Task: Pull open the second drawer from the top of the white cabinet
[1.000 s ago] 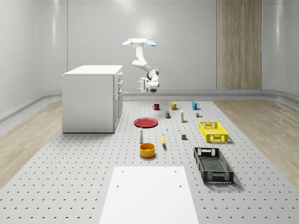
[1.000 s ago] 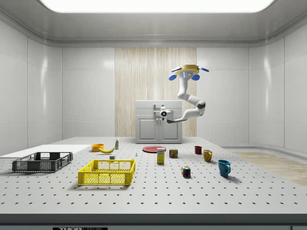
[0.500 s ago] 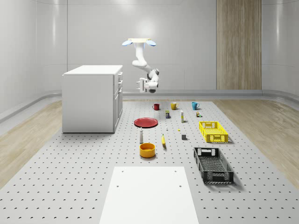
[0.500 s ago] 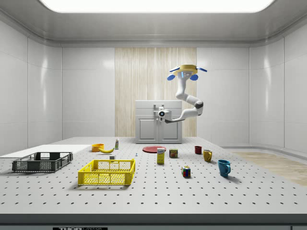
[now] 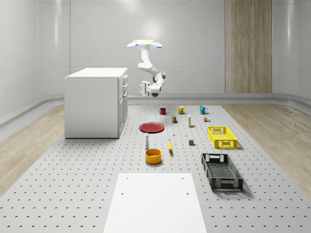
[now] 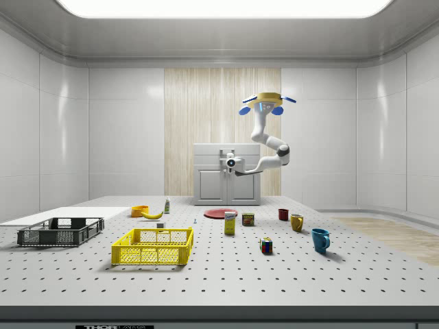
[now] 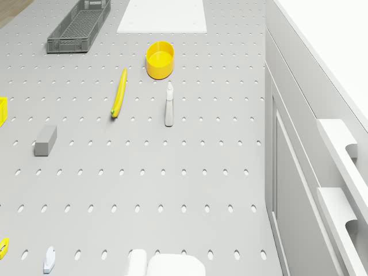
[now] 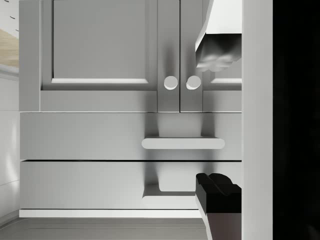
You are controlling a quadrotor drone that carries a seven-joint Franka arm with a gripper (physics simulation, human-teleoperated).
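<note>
The white cabinet (image 5: 95, 102) stands on the perforated floor at the whole-scene view's left, with its drawer handles (image 5: 125, 86) facing right. The drone (image 5: 144, 44) hovers beside the cabinet, higher than its top. The arm hangs down from it, and my gripper (image 5: 143, 87) points at the drawer fronts, a short gap away. The wrist view faces the cabinet front. There the second drawer (image 8: 100, 135) has a bar handle (image 8: 183, 143), and my gripper (image 8: 220, 120) is open with one black pad (image 8: 217, 192) showing and nothing between the fingers.
On the floor right of the cabinet lie a red plate (image 5: 151, 127), a white bottle (image 5: 146, 141), a banana (image 5: 170, 145) and a yellow bowl (image 5: 153, 156). Mugs (image 5: 180, 110), a yellow crate (image 5: 222, 136) and a black crate (image 5: 221, 171) sit further right.
The gripper has moved closer to the cabinet front and slightly downward. The drone has shifted a little toward the cabinet.
</note>
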